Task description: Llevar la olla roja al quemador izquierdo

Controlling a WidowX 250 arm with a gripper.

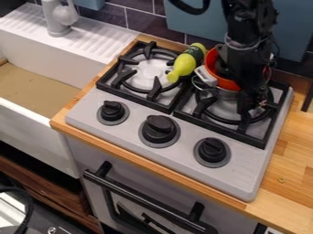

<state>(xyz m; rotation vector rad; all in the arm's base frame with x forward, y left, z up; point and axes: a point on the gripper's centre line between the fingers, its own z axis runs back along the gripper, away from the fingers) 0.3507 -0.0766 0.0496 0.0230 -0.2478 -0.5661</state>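
Camera view: one fixed station, above and before the grey, rectangular two-burner stove (235, 176); pitched down at a slant, facing the dark tiled back wall (139, 20); stove's front edge running down to the right. Range: near, stove across the middle; white rectangular sink (36, 139) cropped left, light-brown wooden surface (293, 178) cropped right, grey oven door (131, 189) cropped below.

I see a red-lined, silver-sided pot (225, 83) with a pale handle, partly hidden, at the stove's right burner (220, 109). Beside that, my left burner (147, 73) has a round white base under a black grate.
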